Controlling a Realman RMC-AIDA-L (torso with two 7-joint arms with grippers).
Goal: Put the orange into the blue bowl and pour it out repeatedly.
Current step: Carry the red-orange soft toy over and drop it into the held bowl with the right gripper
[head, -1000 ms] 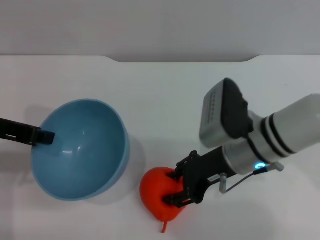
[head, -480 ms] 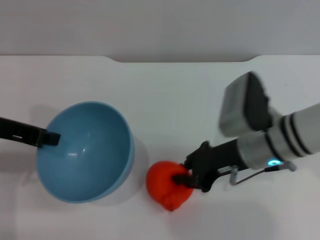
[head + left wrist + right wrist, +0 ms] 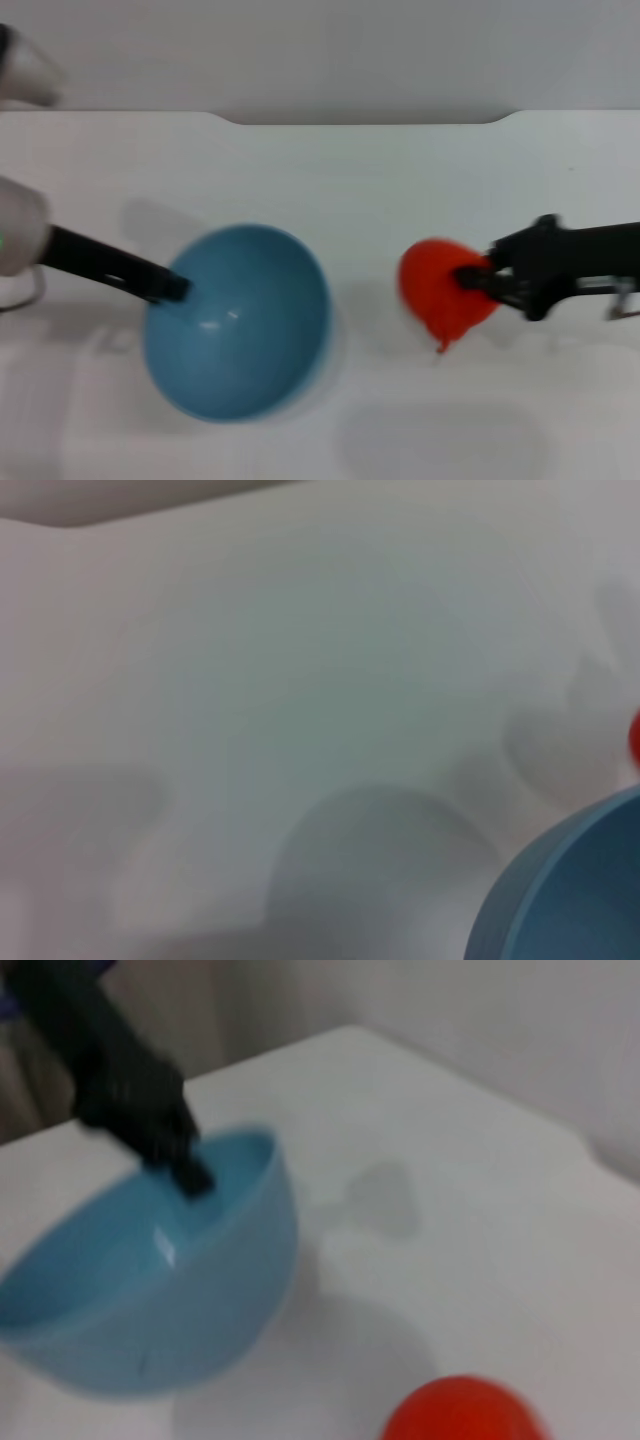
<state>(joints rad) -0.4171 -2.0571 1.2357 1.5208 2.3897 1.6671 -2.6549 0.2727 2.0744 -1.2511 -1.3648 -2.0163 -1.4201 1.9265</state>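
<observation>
The right gripper (image 3: 478, 281) reaches in from the right edge of the head view, its dark fingers clamped on the orange (image 3: 440, 287), one above and one below the fruit's right side. The orange is carried in the air over the white surface (image 3: 380, 180); it is red-orange, with a small stem tip pointing down. A faint shadow lies on the surface below it. In the right wrist view the orange (image 3: 462, 1412) shows only as a red-orange dome at the edge of the picture, with the bowl farther off.

To the left of the orange, apart from it with bare surface between, is the blue bowl (image 3: 250, 340). It is tilted, its opening turned up toward the head camera, and its inside holds nothing. The left gripper (image 3: 168, 288) comes in from the left on a dark arm and pinches the bowl's rim at its left edge. The right wrist view shows this grip from the side: the left gripper (image 3: 185, 1165) over the far rim of the blue bowl (image 3: 190, 1310), one finger dipping inside. The left wrist view catches only a corner of the blue bowl (image 3: 580, 890) and a sliver of the orange (image 3: 635, 738).
</observation>
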